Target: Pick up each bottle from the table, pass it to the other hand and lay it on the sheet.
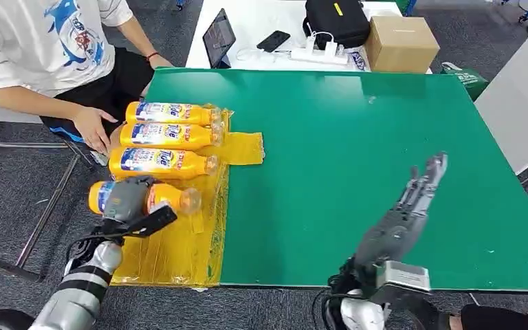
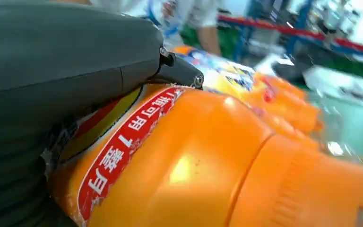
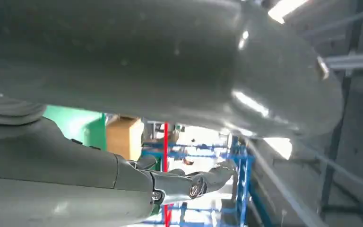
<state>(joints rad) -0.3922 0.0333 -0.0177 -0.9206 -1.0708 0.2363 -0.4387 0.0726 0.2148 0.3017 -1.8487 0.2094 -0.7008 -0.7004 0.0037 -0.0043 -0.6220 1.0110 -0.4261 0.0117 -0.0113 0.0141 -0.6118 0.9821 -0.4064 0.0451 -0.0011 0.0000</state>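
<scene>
Several orange detergent bottles lie side by side on the yellow sheet at the left end of the green table. The far three bottles lie free. My left hand is wrapped over the nearest bottle, which it holds above the sheet. In the left wrist view my left hand presses against that bottle, with the other bottles blurred behind. My right hand hovers over the near middle of the table, fingers stretched out and holding nothing; the right wrist view shows its fingers spread.
A person sits at the table's left end, one hand close to the bottles. Behind the green table stand a cardboard box, a black bag, a tablet, a phone and a power strip.
</scene>
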